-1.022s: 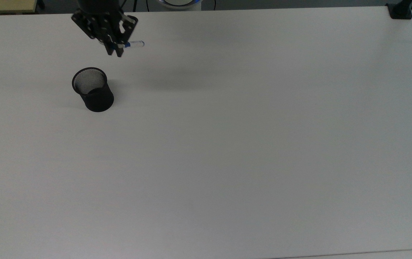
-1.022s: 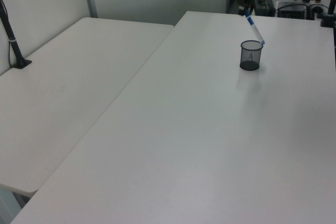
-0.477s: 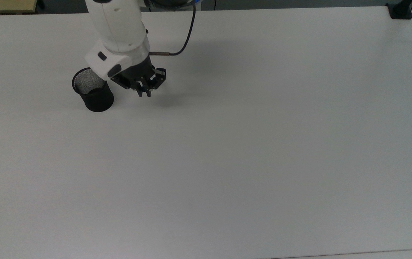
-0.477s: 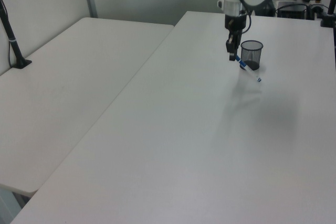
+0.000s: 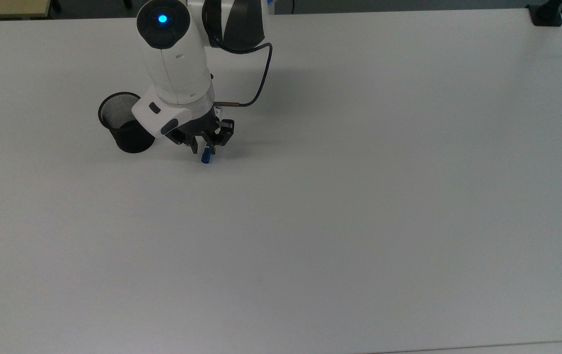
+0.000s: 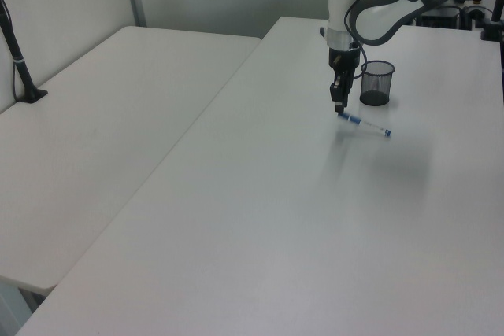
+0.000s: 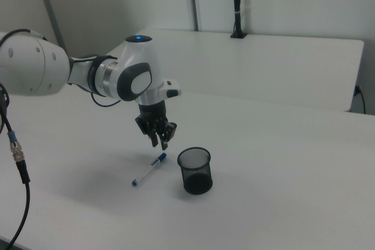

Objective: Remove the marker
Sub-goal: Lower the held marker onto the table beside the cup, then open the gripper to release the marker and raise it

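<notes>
The marker, white with a blue cap and blue end tip, lies flat on the white table, outside the black mesh cup and to the right view's left of it. My gripper hovers just above the cap end, open, with a small gap to the marker. In the left view the marker stretches rightward from under the gripper, in front of the cup. From the top, the blue cap pokes out below the gripper, right of the cup.
The arm's white body and a black cable reach over the table's far part beside the cup. A second white table stands at the left view's left. A black clamp sits at the top view's far right corner.
The arm came down from above the cup to the table beside it, carrying the marker. The marker now lies flat on the table and the fingers have let go of it.
</notes>
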`<state>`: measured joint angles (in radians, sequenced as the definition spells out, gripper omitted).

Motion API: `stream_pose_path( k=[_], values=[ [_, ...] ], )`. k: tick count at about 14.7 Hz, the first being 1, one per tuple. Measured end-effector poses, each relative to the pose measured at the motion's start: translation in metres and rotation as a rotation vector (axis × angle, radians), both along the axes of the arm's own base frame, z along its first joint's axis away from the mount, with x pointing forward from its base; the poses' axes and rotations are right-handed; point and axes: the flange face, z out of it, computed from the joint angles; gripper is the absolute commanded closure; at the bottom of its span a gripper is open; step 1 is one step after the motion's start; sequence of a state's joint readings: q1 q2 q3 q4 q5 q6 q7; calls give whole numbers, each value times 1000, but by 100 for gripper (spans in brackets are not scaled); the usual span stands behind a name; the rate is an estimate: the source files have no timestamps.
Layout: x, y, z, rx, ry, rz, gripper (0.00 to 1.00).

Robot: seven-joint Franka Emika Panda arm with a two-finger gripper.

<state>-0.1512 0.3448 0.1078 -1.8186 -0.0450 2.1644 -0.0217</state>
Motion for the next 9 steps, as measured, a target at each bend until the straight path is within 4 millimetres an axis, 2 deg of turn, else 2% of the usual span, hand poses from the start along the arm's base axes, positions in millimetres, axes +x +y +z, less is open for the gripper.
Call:
stream_pose_path(
  k=[1,2,5,7,8,9],
  values=[
    [0,0,0,0,0,-1,7],
    [0,0,0,0,0,-3,0],
    [2,0,3,0,-8,-15,0],
    [5,-1,21,-3,-39,-50,0],
    [6,-1,35,-4,-63,-75,0],
    [3,-2,66,-9,-84,-107,0]
  ],
)
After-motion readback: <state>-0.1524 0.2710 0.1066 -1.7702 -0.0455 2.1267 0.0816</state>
